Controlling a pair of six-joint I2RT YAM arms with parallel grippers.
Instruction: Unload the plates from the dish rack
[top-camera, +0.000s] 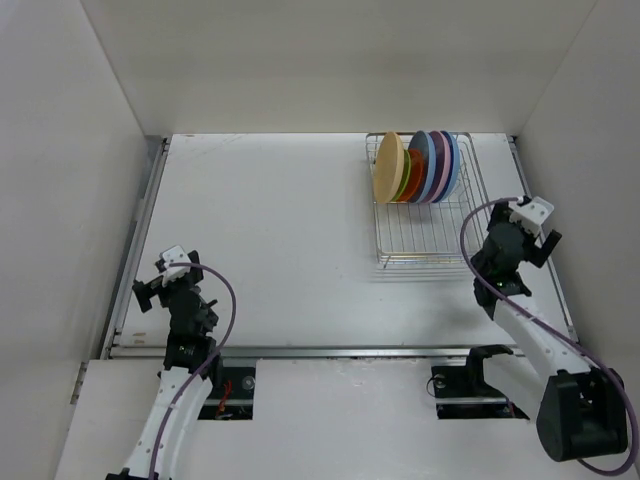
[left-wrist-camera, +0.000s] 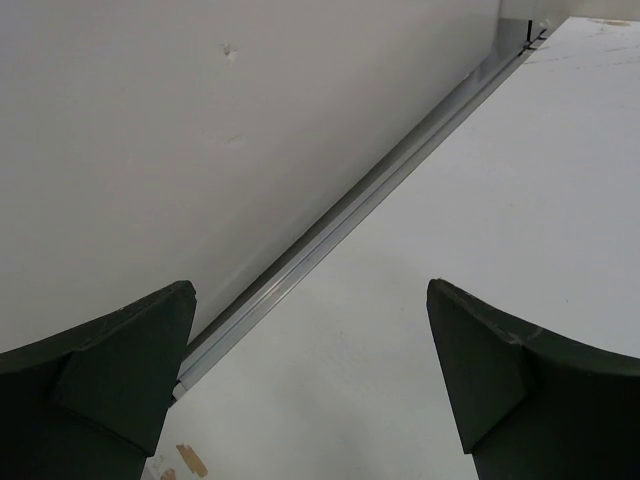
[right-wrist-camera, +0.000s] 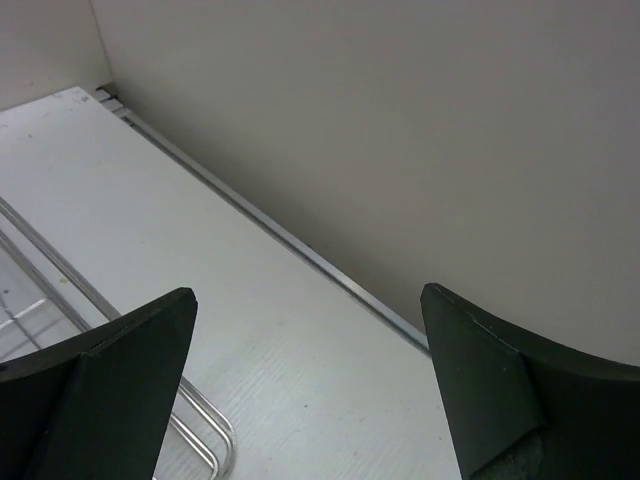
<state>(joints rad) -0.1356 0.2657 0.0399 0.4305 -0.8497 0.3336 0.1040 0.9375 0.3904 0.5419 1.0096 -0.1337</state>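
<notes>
The dish rack (top-camera: 425, 222) stands at the far right of the table. Several plates stand on edge at its far end: pale yellow (top-camera: 388, 167) on the left, then green, orange (top-camera: 411, 180), blue, purple and blue again. My right gripper (top-camera: 530, 235) is open and empty, to the right of the rack, clear of it. In the right wrist view (right-wrist-camera: 308, 292) only a corner of the rack's wire (right-wrist-camera: 222, 428) shows. My left gripper (top-camera: 157, 283) is open and empty at the near left, far from the rack; its view (left-wrist-camera: 310, 290) shows bare table.
White walls enclose the table on the left, back and right. A metal rail (left-wrist-camera: 340, 215) runs along the left edge, beside my left gripper. Another rail (right-wrist-camera: 300, 255) runs along the right wall past the rack. Small tape scraps (left-wrist-camera: 190, 462) lie near the left fingers.
</notes>
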